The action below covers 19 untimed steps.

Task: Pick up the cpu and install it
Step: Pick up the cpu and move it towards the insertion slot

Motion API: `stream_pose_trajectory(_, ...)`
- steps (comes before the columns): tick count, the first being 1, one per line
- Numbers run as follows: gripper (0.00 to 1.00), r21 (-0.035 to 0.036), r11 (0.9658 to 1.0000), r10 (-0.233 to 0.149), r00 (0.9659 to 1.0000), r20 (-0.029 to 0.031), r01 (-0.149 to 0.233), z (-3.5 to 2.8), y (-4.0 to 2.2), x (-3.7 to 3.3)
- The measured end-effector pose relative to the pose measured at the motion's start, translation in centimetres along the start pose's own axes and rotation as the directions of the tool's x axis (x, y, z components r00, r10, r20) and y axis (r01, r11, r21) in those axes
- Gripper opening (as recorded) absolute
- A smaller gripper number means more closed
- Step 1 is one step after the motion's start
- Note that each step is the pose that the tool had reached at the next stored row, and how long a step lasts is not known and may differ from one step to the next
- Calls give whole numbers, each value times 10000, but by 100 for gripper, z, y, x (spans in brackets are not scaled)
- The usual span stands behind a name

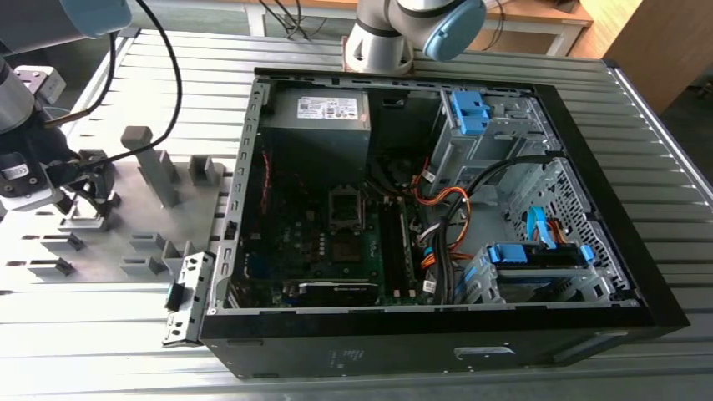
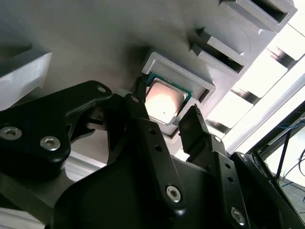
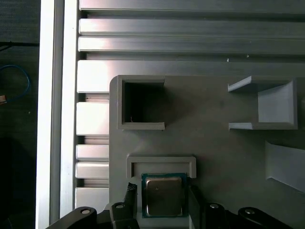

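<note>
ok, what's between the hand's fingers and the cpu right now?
Nothing. In both wrist views the hand straddles the cpu in its grey holder, one finger each side, and the narrow gaps look bare.

Arm [image 1: 392, 38] based at the far side, its elbow passing out at the exterior view's left; wrist [image 1: 16, 98] low, angled downward; gripper [image 1: 98, 194] points down; in both wrist views the gripper [image 2: 166, 100] [image 3: 162, 190] has its jaws parted; black fingers [image 2: 143, 129] spread, clear gap between the tips
</note>
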<state>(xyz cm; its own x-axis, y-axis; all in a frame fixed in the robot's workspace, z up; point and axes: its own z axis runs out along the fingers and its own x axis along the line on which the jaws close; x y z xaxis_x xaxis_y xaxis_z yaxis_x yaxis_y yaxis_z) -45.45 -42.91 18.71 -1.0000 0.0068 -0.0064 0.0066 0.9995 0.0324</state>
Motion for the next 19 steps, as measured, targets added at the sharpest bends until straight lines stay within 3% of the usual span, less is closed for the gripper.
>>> stream_pose_trajectory(19,55,-1,9999,-130,9999,-4,130,29,2,-11)
